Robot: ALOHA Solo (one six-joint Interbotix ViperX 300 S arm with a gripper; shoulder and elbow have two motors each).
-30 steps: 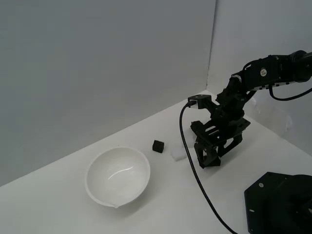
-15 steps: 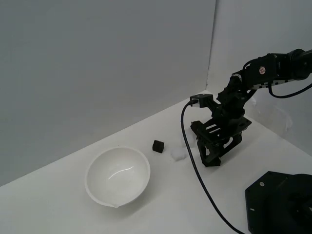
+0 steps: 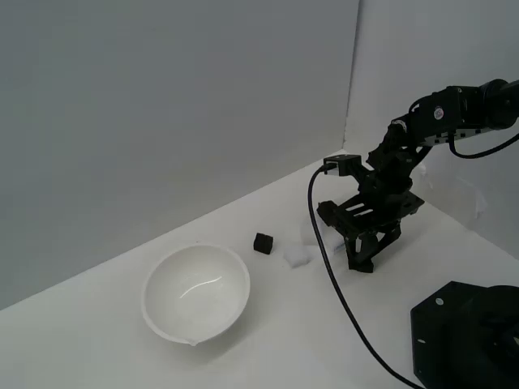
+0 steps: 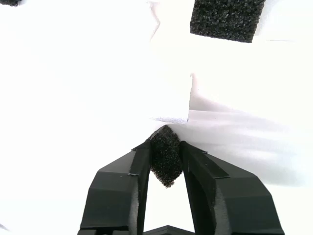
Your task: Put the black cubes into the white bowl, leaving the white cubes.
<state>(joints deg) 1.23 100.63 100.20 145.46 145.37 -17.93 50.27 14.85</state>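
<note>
You have a black cube pinched between the two fingers of the gripper; the wrist view shows the jaws nearly closed, with the foam block turned corner-up and squeezed between them. So the step in hand is the carry: one black cube is picked and needs to reach the white bowl.

Taking the bowl as your landmark, in the exterior view it sits on the table, and the gripper hangs well apart from it on the exterior view's right, low over the table. Between bowl and gripper lie a second black cube, near the bowl's rim on the side facing the arm, and just beyond it a white cube. The wrist view shows another black cube and pale white blocks beyond the fingers, their edges hard to separate from the bright table. The bowl looks empty as far as you can see into it.

Your next move, as I judge it, is to lift enough to pass over the loose cubes, swing toward the bowl, and let go only once the fingers are over its hollow. The corner-on grip looks modest, so move smoothly. Mind the cable trailing near the white cube.
</note>
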